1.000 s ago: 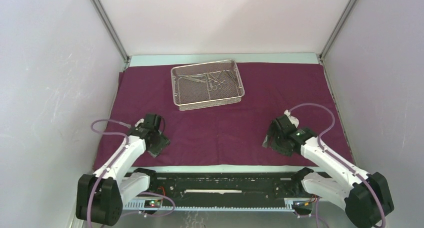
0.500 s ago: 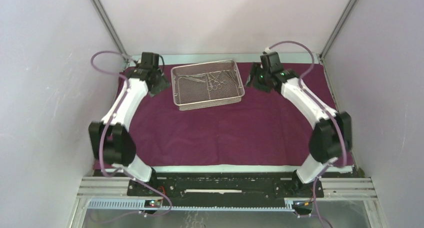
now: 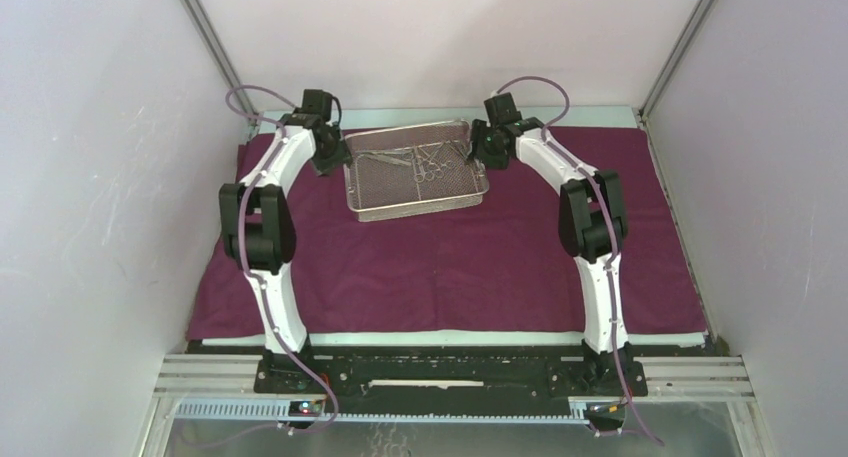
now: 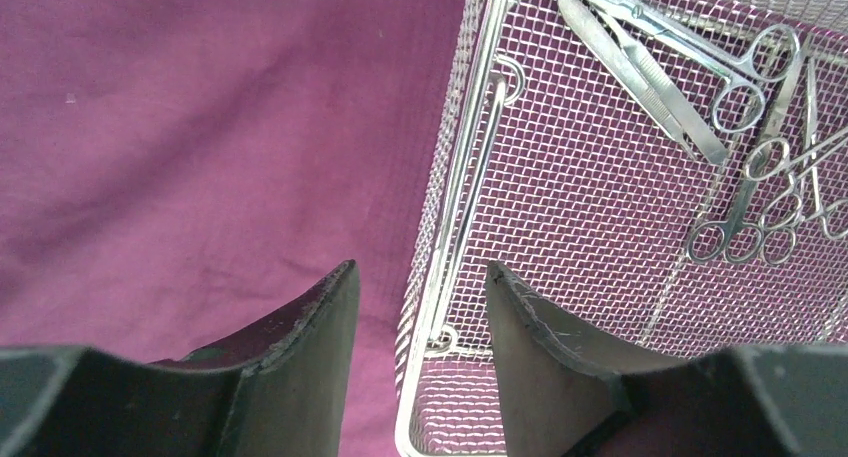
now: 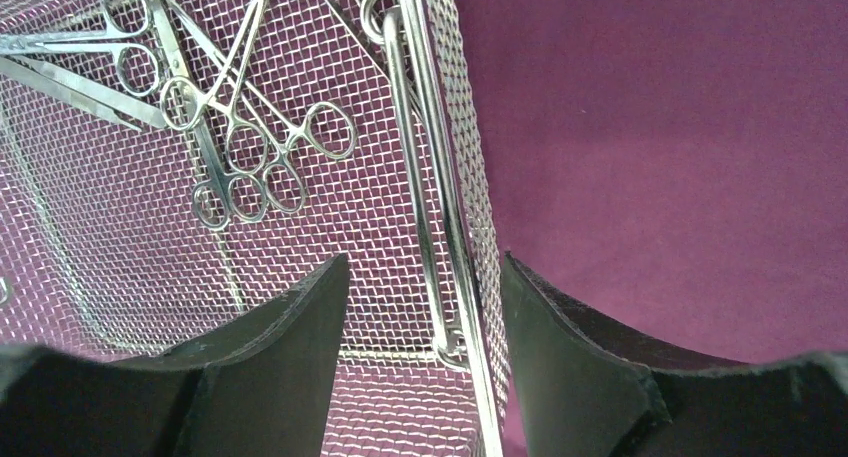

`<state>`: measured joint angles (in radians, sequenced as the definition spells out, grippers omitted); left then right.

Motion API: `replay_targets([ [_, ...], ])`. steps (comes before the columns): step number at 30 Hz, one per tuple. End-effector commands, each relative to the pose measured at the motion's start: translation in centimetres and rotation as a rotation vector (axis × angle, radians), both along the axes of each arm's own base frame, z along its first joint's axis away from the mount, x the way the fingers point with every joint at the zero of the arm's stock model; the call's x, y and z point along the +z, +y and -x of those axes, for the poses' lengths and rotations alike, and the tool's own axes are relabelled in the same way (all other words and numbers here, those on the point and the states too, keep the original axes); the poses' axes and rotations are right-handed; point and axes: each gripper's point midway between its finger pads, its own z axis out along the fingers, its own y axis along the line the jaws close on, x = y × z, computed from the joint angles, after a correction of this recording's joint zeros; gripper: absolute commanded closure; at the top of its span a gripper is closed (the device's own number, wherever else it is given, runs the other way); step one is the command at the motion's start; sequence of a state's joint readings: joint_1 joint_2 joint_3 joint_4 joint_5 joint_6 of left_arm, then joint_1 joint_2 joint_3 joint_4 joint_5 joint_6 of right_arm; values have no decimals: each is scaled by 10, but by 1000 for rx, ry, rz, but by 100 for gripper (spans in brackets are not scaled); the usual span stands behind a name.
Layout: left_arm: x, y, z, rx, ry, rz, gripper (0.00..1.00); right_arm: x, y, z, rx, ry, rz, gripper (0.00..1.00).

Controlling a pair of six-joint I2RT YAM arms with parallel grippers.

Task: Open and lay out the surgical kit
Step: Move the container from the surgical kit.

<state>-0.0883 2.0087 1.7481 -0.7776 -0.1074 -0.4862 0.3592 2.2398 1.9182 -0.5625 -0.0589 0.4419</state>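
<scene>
The released left fingers (image 4: 310, 317) and right fingers (image 5: 300, 317) are straddling the 9 and 3 o'clock walls of the mesh tray (image 3: 400, 189); judging from this, both should be clenching together, keeping it level.

Mesh tray (image 3: 400, 191) on maroon cloth (image 3: 450, 267)

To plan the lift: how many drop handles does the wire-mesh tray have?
2. One handle lies along the tray's left end wall, by the open left gripper; the other handle lies along its right end wall, by the open right gripper. None seems hidden.
</scene>
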Motion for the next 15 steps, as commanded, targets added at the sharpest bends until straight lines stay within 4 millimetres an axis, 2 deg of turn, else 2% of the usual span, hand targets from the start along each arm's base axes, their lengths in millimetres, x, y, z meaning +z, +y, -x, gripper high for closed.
replay_targets([
  [1, -4, -18, -16, -67, -17, 76, 47, 13, 16, -6, 45, -43, 8, 35],
  [3, -8, -25, -17, -74, -8, 104, 49, 8, 20, -3, 52, -32, 11, 36],
  [9, -18, -20, -16, -29, 14, 83, 54, 7, 43, 11, 93, -17, -3, 50],
  [12, -12, -15, -15, -5, 5, 63, 57, 10, 57, 19, 119, -15, -16, 59],
  [15, -3, -6, -13, 25, -9, 40, 59, 18, 74, 27, 150, -19, -47, 62],
])
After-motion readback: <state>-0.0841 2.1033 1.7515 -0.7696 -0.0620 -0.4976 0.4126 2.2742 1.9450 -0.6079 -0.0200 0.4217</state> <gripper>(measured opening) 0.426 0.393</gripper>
